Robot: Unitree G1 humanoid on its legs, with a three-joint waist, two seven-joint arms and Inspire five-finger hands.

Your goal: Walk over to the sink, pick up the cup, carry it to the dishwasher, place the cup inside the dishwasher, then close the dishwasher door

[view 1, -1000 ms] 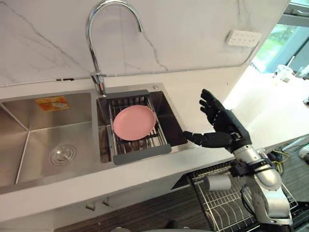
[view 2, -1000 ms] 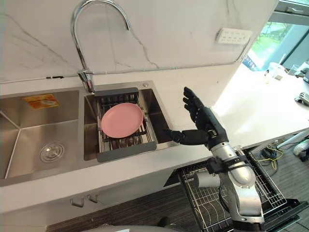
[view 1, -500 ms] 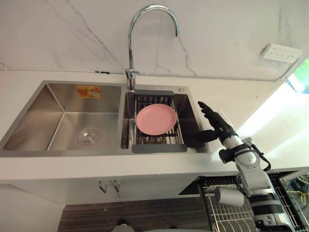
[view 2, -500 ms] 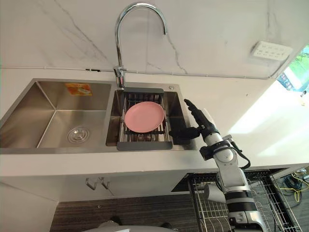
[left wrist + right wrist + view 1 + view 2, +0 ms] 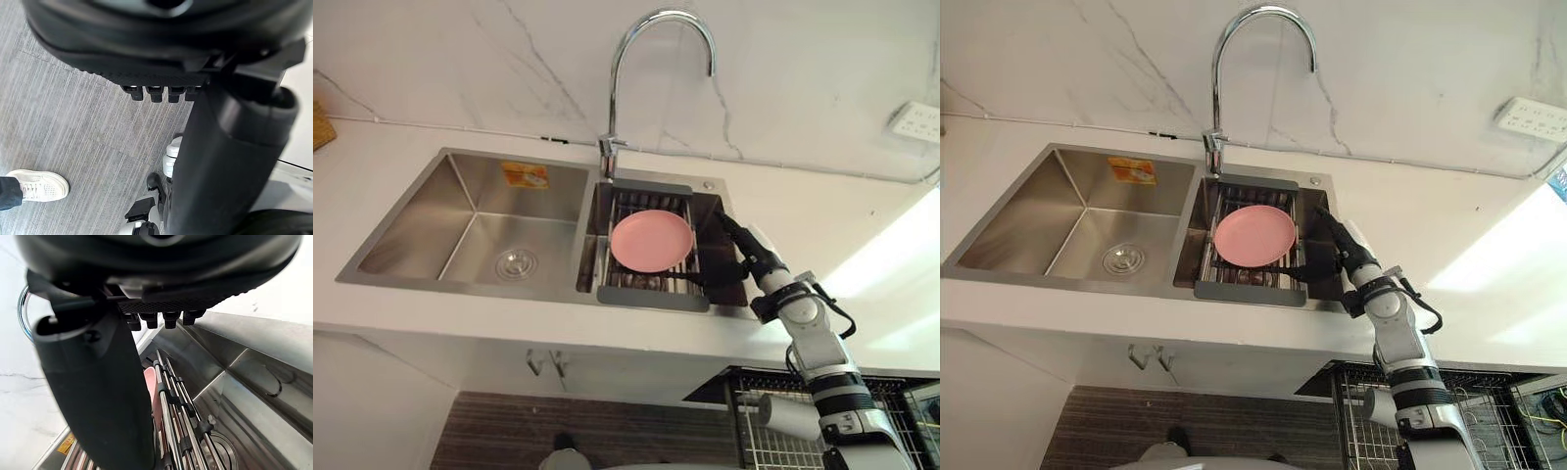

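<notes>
Over the right basin of the sink (image 5: 460,286) I've got my right robot hand (image 5: 756,262), fingers spread apart and holding nothing, just beside the grey drain rack (image 5: 651,298) with its pink plate (image 5: 651,241). Below the tabletop (image 5: 842,215) edge, the cup (image 5: 790,418) lies on its side in the wire dishwasher rack (image 5: 744,446): pale grey, plain, cylindrical, partly behind my arm. My left robot hand (image 5: 146,49) hangs above the floor, fingers relaxed, empty. A person's white shoe (image 5: 38,186) stands nearby.
</notes>
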